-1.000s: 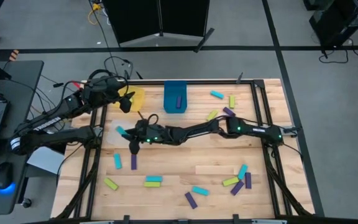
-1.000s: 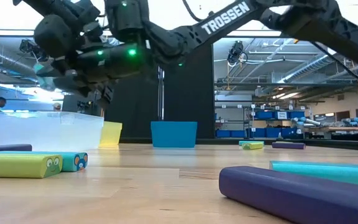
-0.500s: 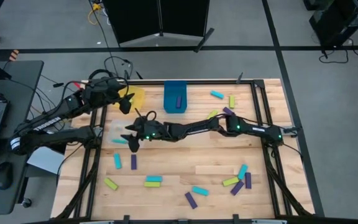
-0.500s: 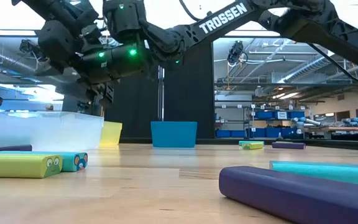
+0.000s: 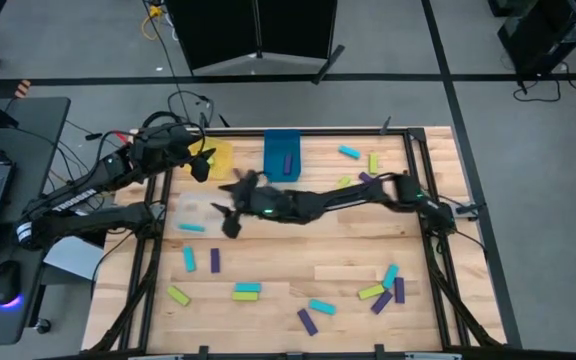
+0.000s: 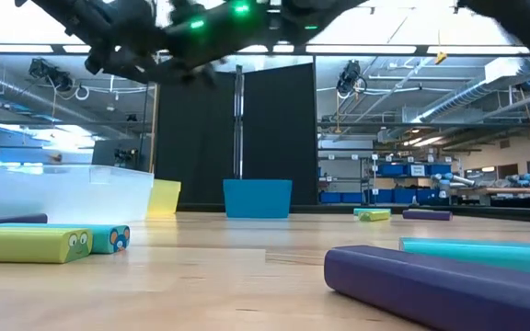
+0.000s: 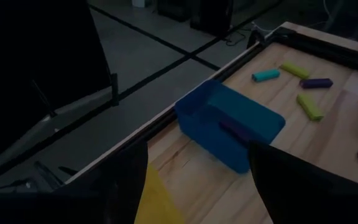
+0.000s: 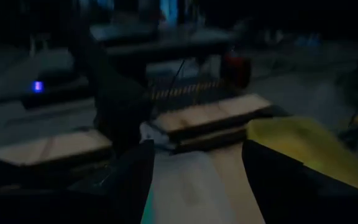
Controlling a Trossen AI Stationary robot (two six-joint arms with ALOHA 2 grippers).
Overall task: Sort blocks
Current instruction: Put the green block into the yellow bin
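Note:
Lime, teal and purple blocks lie scattered flat on the wooden table, among them a teal one (image 5: 188, 260), a purple one (image 5: 215, 261) and a cluster (image 5: 383, 290) near the right edge. One teal block (image 5: 192, 227) lies in the clear bin (image 5: 180, 205). A purple block (image 5: 289, 163) lies in the blue bin (image 5: 280, 145). My right gripper (image 5: 230, 208) (image 8: 194, 180) hangs open and empty, high beside the clear bin's right side. My left gripper (image 5: 200, 165) (image 7: 197, 186) waits open above the yellow bin (image 5: 218, 157).
The three bins stand along the far left of the table: clear (image 6: 63, 188), yellow (image 6: 164, 198), blue (image 6: 258, 198). My right arm stretches across the table's middle from the right edge. A black metal frame borders the table. Lime, teal and purple blocks lie in the middle near part.
My right gripper has risen from low over the clear bin and drawn back a little toward the table's right edge, rolling as it went. A teal block that was at its fingers a second ago now lies flat in the clear bin.

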